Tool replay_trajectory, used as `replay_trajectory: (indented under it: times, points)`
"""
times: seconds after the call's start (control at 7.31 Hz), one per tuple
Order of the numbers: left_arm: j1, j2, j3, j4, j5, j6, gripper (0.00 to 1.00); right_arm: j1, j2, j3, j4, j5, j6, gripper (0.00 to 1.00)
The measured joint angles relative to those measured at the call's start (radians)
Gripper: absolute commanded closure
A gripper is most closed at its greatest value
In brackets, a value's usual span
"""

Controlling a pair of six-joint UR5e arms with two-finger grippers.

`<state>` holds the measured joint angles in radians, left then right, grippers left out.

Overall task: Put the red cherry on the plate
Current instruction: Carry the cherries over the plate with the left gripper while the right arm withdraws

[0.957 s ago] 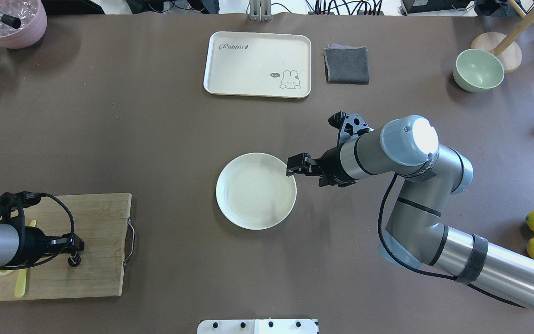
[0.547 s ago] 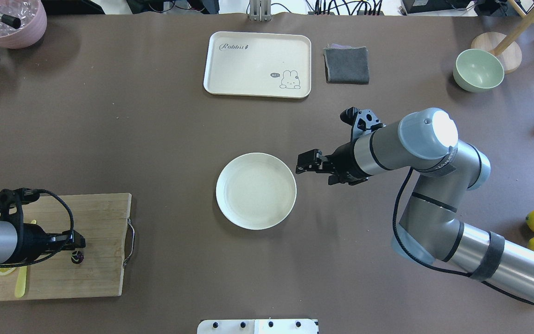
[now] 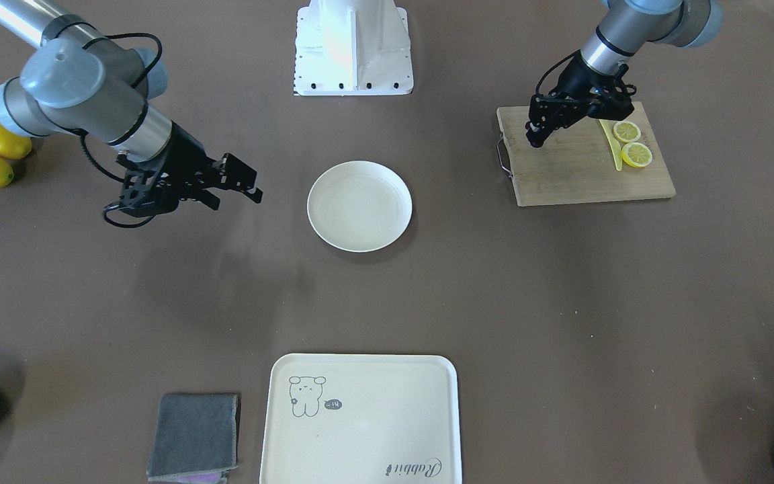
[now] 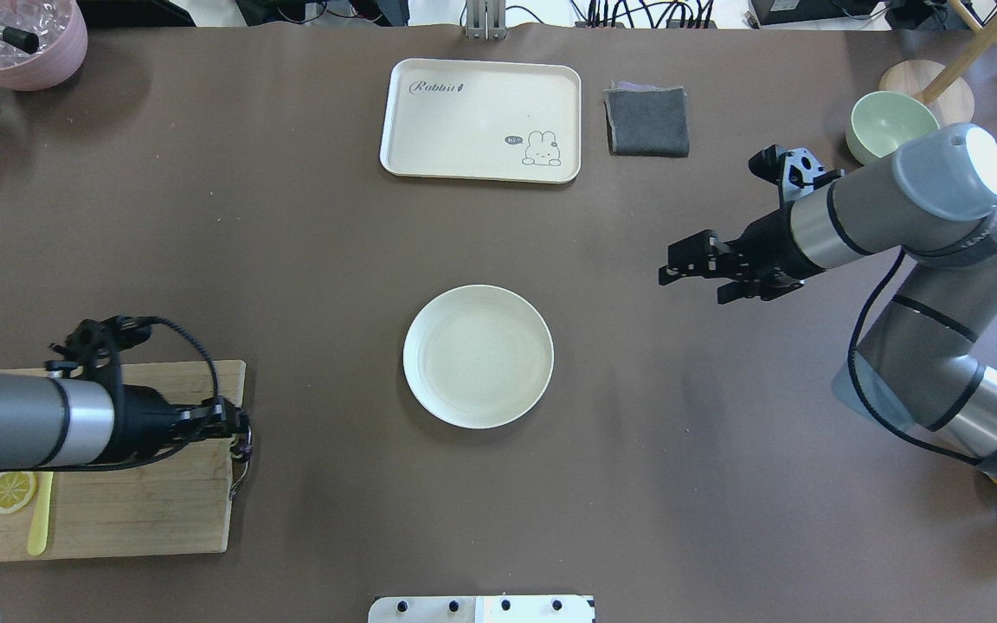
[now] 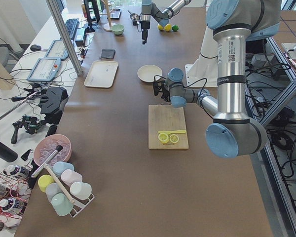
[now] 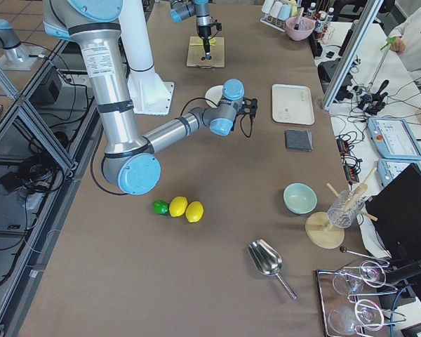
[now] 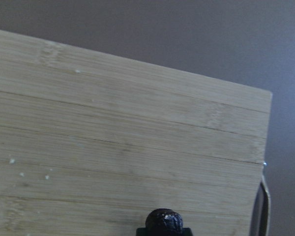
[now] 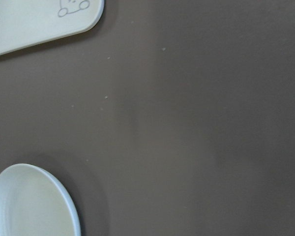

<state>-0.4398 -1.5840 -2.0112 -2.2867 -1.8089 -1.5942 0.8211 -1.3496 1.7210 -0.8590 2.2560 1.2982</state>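
From my seat I see the left tool hanging over the 3 o'clock edge of the cutting board, by its metal handle. The red cherry sits right at the tip of that tool: in the left wrist view its dark, round top pokes up just above the tool's black tip, with the bamboo grain behind it. In the overhead view a small dark speck shows at the same tip, so I read the left tool as closed narrow on the red cherry, which is off the board.

The plate lies at the middle of the surface, well apart from the red cherry and at 3 o'clock from it.

The right tool hangs over bare surface at about 2 o'clock from the plate, fingers parted and holding nothing.

Against the overhead view half a second ago, the left tool has moved from the middle of the board out to its handle edge, taking the red cherry with it, and a lemon slice is now uncovered at the board's 9 o'clock end. The right tool has pulled away from the plate's rim toward the pale green bowl.
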Motion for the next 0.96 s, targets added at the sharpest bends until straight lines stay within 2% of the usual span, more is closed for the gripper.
replay_trajectory:
  times: [0.27, 0.41, 0.55, 0.68, 0.82, 0.96]
  points:
    - [0.003, -0.36, 0.085, 0.287, 0.022, -0.057, 1.0, 0.082, -0.101, 0.002, 0.004, 0.037, -0.133, 0.0]
    - [0.006, -0.493, 0.163, 0.364, 0.048, -0.073, 1.0, 0.123, -0.149, 0.003, 0.005, 0.043, -0.196, 0.0]
    - [0.009, -0.563, 0.228, 0.387, 0.063, -0.078, 1.0, 0.16, -0.194, 0.003, 0.006, 0.047, -0.267, 0.0]
    - [0.009, -0.594, 0.281, 0.374, 0.069, -0.078, 0.91, 0.195, -0.236, 0.003, 0.006, 0.054, -0.331, 0.0]
    - [0.01, -0.618, 0.337, 0.341, 0.072, -0.078, 0.02, 0.23, -0.276, 0.002, 0.006, 0.067, -0.393, 0.0]
    - [0.01, -0.634, 0.375, 0.315, 0.073, -0.079, 0.02, 0.265, -0.312, 0.002, 0.006, 0.083, -0.449, 0.0]
